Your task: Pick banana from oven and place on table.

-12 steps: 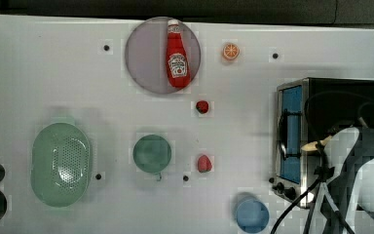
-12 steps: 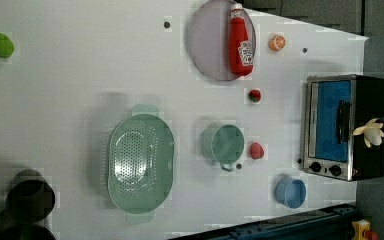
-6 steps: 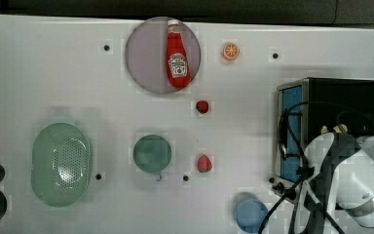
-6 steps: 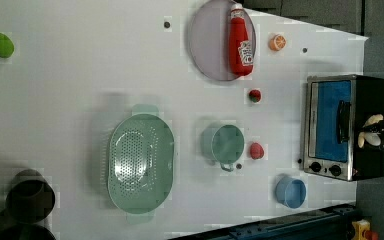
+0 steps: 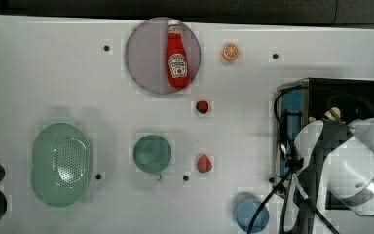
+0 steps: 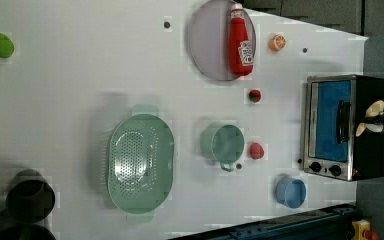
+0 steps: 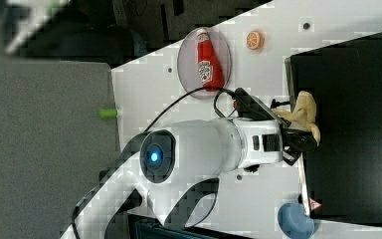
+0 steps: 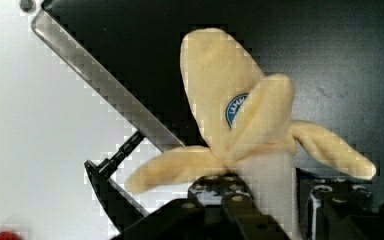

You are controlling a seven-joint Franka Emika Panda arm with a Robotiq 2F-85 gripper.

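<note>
Pale yellow and cream, the banana (image 8: 252,135) lies on the black top of the oven (image 6: 370,165), with its peel flaps splayed out; we also see it there in the left view (image 6: 371,116) and the right view (image 7: 304,115). In the wrist view, we see the gripper (image 8: 267,197) with its black fingers (image 8: 220,192) set on either side of the banana's white lower end, and they appear to be closing around it, though we cannot tell whether they already press it firmly. In the right view, the gripper (image 7: 298,130) reaches in from the right view's left, over the oven's silver front edge.

The oven stands near the top view's right edge of the white table (image 5: 78,73), its blue-tinted door (image 6: 332,120) shut. In the top view, we count 1 greyish-pink plate (image 5: 143,53) with a red ketchup bottle (image 5: 177,58) lying on it, an orange slice (image 5: 231,51) just beside the plate, 2 small red toy fruits (image 5: 203,107) between plate and oven, a green cup (image 5: 152,153), a pale green colander (image 5: 61,163) and a blue cup (image 5: 252,214).
</note>
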